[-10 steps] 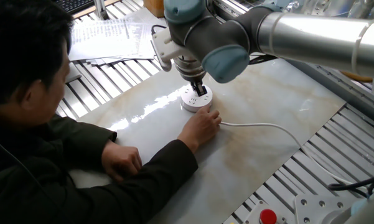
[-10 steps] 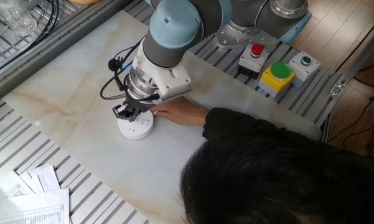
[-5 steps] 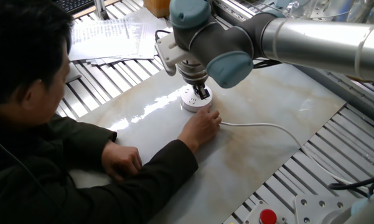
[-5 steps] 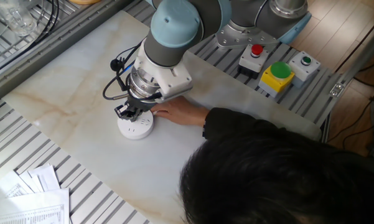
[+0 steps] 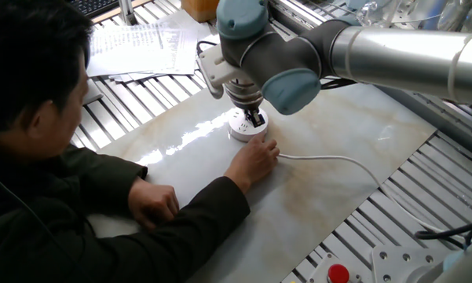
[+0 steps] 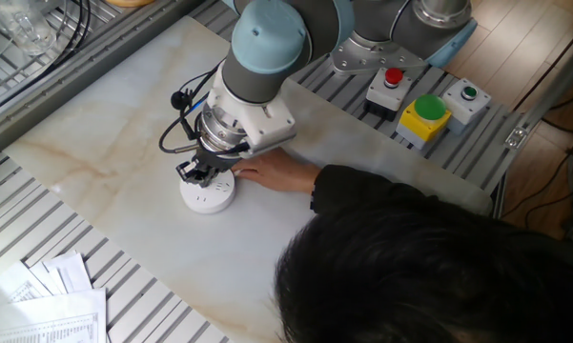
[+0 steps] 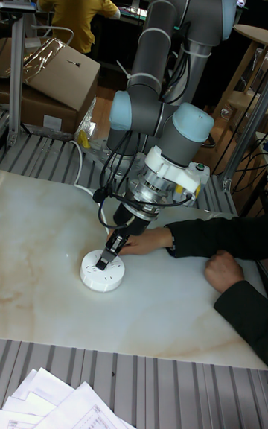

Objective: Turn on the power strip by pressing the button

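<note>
On the bench [image 6: 95, 133], my gripper [image 7: 105, 261] has slid a little sideways and now sits on top of the power strip [image 7: 102, 272] a person's hand [image 5: 254, 159] steadies, so I think the button press is starting, with the gripper clenched.

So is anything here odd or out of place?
Only one thing: a person's hand rests on the table right beside the power strip while the robot's fingers are down on its top. Nothing looks spilled or damaged.
</note>
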`<action>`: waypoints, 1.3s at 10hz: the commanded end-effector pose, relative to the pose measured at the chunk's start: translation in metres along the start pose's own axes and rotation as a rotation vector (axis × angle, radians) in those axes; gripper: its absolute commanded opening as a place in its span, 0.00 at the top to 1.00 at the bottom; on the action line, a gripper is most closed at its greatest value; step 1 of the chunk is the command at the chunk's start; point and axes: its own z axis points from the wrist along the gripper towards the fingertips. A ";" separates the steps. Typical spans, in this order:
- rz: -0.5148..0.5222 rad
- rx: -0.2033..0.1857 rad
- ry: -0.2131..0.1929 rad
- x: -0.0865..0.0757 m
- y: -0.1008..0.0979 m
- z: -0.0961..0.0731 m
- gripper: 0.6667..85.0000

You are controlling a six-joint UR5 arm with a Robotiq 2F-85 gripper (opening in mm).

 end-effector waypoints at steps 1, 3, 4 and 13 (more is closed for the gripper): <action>0.026 -0.013 0.063 0.004 0.005 -0.034 1.00; 0.043 -0.020 0.035 0.006 -0.011 -0.071 1.00; 0.054 -0.016 0.000 0.008 -0.023 -0.073 1.00; 0.551 -0.110 -0.199 0.060 -0.080 -0.094 1.00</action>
